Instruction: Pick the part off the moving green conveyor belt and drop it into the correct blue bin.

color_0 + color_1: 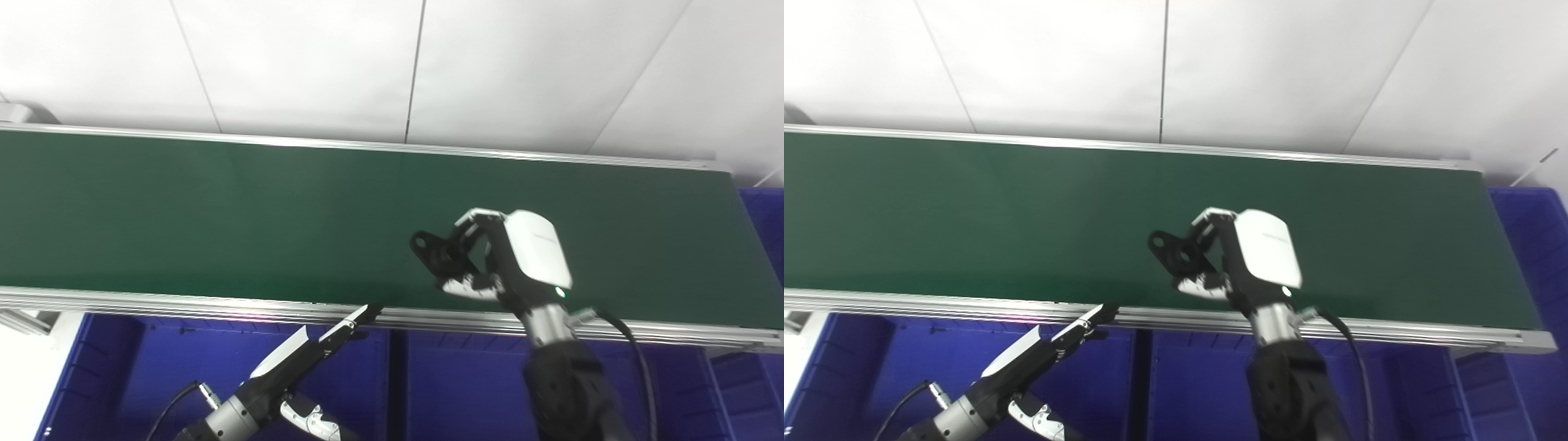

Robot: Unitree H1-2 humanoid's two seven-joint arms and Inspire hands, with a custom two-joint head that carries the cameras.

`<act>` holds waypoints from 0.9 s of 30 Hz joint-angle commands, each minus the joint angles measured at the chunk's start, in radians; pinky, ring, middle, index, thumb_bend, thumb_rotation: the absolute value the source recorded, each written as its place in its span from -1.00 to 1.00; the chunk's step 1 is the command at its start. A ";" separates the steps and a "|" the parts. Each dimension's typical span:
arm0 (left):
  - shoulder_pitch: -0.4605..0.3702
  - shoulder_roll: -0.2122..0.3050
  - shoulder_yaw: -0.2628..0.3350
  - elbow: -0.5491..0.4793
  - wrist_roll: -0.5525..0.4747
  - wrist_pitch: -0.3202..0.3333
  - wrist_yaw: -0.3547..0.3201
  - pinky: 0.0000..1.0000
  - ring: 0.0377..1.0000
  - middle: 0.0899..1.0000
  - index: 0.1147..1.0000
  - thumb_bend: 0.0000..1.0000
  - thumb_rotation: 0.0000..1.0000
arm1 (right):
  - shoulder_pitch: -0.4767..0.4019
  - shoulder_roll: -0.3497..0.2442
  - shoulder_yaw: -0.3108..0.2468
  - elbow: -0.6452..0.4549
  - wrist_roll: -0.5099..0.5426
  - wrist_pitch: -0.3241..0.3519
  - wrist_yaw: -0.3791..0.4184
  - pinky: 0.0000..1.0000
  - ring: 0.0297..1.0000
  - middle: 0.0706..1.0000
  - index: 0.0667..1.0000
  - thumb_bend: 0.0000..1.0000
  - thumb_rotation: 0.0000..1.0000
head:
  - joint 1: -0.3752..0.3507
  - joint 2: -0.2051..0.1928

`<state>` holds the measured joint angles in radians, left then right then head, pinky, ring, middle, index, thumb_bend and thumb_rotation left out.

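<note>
Here the part (436, 251), a black bracket with a round hole at its left end, is held by the right hand (511, 257) over the near half of the belt (184, 208). The fingers (471, 222) are curled over the top of the part and the thumb (465, 286) is pressed in from below, so the part is clamped between them with its holed end sticking out to the left. Whether the part is touching the belt or lifted just clear of it cannot be told. The right arm is brought in from the bottom edge across the near rail (184, 303).

The left hand (306, 352) is kept low, in front of the rail and above the bins (153, 367). Its fingers are stretched out fairly straight and close together, nothing is held in them, and the tips are seen at the rail's edge. A further bin (1534, 245) is seen at the belt's right end.
</note>
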<state>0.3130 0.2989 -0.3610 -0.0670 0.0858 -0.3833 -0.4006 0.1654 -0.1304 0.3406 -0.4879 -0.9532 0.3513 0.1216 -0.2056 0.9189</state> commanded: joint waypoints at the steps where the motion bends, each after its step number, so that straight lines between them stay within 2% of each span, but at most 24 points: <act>1: 0.003 0.009 0.007 -0.050 -0.019 -0.003 0.000 0.84 0.99 1.00 1.00 0.96 -0.14 | 0.037 -0.002 -0.009 -0.054 0.000 -0.013 0.008 -0.80 -0.74 -0.14 -0.10 0.06 -1.00 | -0.005 0.010; 7: 0.003 0.018 0.014 -0.067 -0.050 0.015 -0.008 0.83 0.99 1.00 1.00 0.94 -0.21 | 0.191 -0.029 -0.017 -0.098 0.006 -0.021 0.067 -0.77 -0.70 -0.14 -0.10 0.05 -1.00 | -0.024 0.031; 12: -0.008 0.027 0.023 -0.067 -0.090 0.023 -0.023 0.78 0.97 1.00 1.00 0.93 -0.24 | 0.277 -0.056 -0.018 -0.089 0.010 -0.012 0.124 -0.78 -0.71 -0.14 -0.10 0.06 -1.00 | -0.041 0.052; 19: -0.019 0.033 0.037 -0.070 -0.127 0.044 -0.037 0.76 0.97 1.00 1.00 0.95 -0.26 | 0.283 -0.074 -0.021 -0.060 -0.022 0.008 0.218 -0.75 -0.67 -0.14 -0.10 0.06 -1.00 | -0.062 0.081; 27: -0.028 0.017 0.051 -0.060 -0.133 0.032 -0.036 0.75 0.96 1.00 0.99 0.93 -0.29 | 0.221 -0.063 0.004 0.021 -0.164 0.076 0.375 -0.72 -0.60 -0.14 -0.10 0.06 -1.00 | -0.092 0.086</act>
<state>0.2985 0.3164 -0.3153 -0.1070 -0.0356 -0.3315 -0.4400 0.3990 -0.2002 0.3417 -0.4539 -1.0956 0.4105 0.4849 -0.2976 1.0048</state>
